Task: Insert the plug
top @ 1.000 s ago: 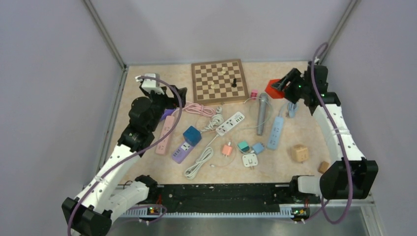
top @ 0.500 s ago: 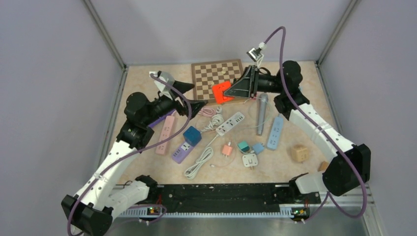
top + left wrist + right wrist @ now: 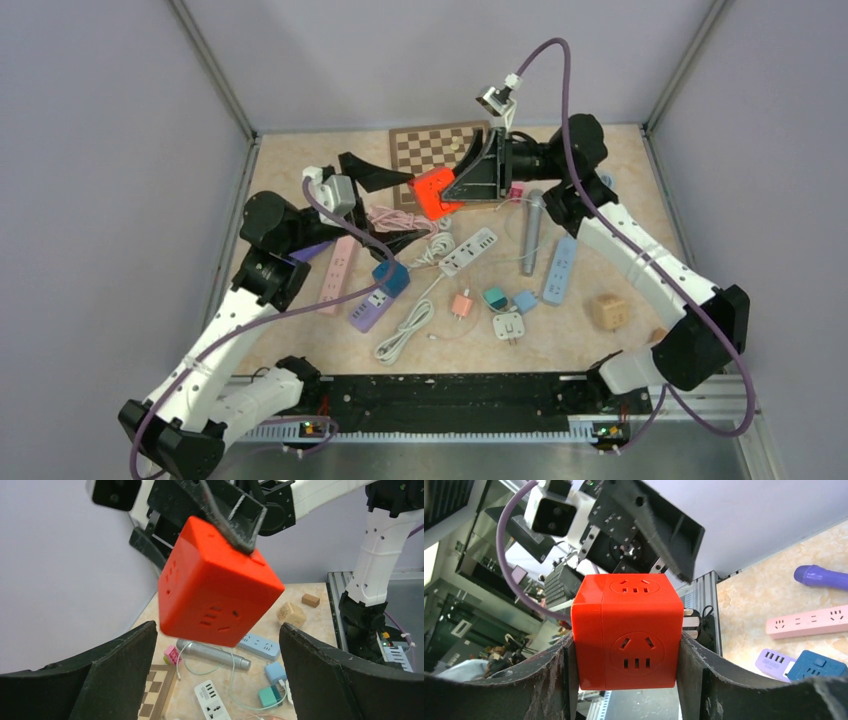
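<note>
Red plastic socket cube (image 3: 430, 195), with sockets on several faces and metal prongs (image 3: 690, 621) projecting from one side: held in the air above the near edge of the wooden chessboard (image 3: 440, 145), well clear of the beige table (image 3: 620, 230).

Right gripper (image 3: 447, 188): clamped on the cube, one pad on each of two opposite faces. The front socket face was unobstructed in the right wrist view.

Left gripper (image 3: 413, 208): fingers spread wide and holding nothing, levelled at the cube from just beside it. In the left wrist view the cube hung between and beyond the two fingertips, touching neither.

Candidate receptacles lay loose on the table below:
- white power strip (image 3: 468, 250)
- pale blue power strip (image 3: 560, 270)
- pink power strip (image 3: 337, 272)
- lavender power strip (image 3: 369, 309)

Which of these was meant for the prongs could not be told. Coiled pink cable (image 3: 400, 218) and white cable (image 3: 405, 335) lay among them.

Hazards, as judged:
- The two arms were crowded, so any advance by either could knock the cube askew in its grip or strike finger on finger.
- The hold was on smooth flat faces only, so pushing the prongs into a socket could make the cube twist or slide between the pads.
- None of the strips looked fixed, so an off-centre or angled push would likely shove the strip aside or tip it rather than seat the plug.
- The loose cables could snag a descending finger.
</note>
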`<state>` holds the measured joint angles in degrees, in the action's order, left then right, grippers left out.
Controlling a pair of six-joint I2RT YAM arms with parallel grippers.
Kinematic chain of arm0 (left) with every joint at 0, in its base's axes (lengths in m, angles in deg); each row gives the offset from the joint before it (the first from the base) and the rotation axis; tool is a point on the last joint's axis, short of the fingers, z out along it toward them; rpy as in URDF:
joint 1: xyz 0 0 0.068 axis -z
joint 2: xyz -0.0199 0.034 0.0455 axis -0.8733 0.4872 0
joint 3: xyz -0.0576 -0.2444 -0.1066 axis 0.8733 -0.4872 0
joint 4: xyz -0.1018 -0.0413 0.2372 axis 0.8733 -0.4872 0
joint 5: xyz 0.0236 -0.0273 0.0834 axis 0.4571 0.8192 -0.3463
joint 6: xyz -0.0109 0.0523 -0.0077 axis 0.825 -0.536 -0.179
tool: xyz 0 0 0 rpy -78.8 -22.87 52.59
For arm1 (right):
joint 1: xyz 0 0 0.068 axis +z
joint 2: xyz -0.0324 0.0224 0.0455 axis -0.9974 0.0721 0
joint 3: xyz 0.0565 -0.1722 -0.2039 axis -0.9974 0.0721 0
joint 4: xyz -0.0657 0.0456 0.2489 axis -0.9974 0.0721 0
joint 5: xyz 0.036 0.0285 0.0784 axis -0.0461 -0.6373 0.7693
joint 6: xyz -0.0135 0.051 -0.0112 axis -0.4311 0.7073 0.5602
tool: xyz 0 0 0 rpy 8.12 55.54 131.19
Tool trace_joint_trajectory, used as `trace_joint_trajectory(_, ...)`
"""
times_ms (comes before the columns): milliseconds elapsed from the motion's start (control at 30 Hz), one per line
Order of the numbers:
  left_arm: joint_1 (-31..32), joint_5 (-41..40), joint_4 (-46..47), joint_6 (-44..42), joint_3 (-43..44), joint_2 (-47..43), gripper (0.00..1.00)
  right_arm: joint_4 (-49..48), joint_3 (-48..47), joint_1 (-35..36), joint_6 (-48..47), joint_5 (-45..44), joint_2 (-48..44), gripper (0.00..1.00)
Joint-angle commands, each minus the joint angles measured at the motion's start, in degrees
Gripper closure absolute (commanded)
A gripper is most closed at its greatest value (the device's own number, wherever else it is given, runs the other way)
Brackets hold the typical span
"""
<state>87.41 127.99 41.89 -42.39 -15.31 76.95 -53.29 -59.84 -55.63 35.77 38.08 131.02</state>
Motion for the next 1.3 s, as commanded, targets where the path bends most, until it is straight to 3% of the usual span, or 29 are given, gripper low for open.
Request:
trace_joint_trajectory(0, 1.78, 1.48, 5.0, -4.64, -0.69, 1.01, 0.04, 0.62, -2.15, 2.5, -0.32, -4.13, 1.52, 0.83)
trace_joint_trajectory(100, 3.02, -1.9, 7.64, -4.15, -0.8, 2.28, 0.07, 0.79, -0.99, 3.68, -0.05, -5.92, 1.94, 0.83)
trace_joint_trajectory(167, 3.36, -2.54, 8.91, -3.62, -0.97, 3.22, 0.14, -0.06, -0.25, 3.94, 1.0, -7.11, 2.08, 0.83)
trace_joint_trajectory(333, 3.41, -2.75, 9.62, -2.37, -1.67, 4.17, 0.44, -2.77, 1.19, 4.04, 5.19, -8.66, 2.74, 0.84)
trace_joint_trajectory(533, 3.41, 0.0, 9.64, -1.69, -1.14, 4.46, 0.79, 3.14, 1.4, 4.1, 3.43, -9.16, 3.26, 0.79)
trace_joint_trajectory(600, 3.44, 1.0, 8.7, -2.12, -0.59, 4.7, 1.0, 6.3, 1.28, 4.04, 1.46, -9.66, 3.25, 0.64)
trace_joint_trajectory(667, 3.36, 1.82, 7.19, -2.65, -0.17, 4.78, 1.0, 9.97, 1.03, 3.98, -1.06, -10.71, 3.12, 0.37)
trace_joint_trajectory(767, 3.37, 4.79, 3.17, -4.82, 1.24, 5.08, 1.0, 15.79, 0.54, 2.79, -5.91, -13.22, 2.27, 0.16)
trace_joint_trajectory(833, 3.33, 7.52, -2.38, -7.58, 3.37, 5.41, 1.0, 18.55, 0.63, 0.67, -8.62, -14.21, 0.81, 0.08)
trace_joint_trajectory(933, 3.3, 11.61, -11.42, -11.02, 6.78, 6.18, 1.0, 20.2, 0.85, -2.46, -13.09, -13.16, -1.53, 0.05)
trace_joint_trajectory(1033, 3.32, 13.03, -17.93, -13.02, 8.58, 6.89, 1.0, 27.71, -2.79, -4.36, -19.67, -13.68, -2.56, 0.04)
trace_joint_trajectory(1167, 3.18, 14.45, -18.8, -12.54, 8.78, 7.21, 1.0, 41.79, -8.25, -4.43, -32.59, -17.64, -3.3, 0.04)
trace_joint_trajectory(1267, 2.69, 17.3, -19.31, -9.52, 10.51, 8.31, 1.0, 43.68, -8.31, -4.49, -44.79, -17.81, -5.98, 0.04)
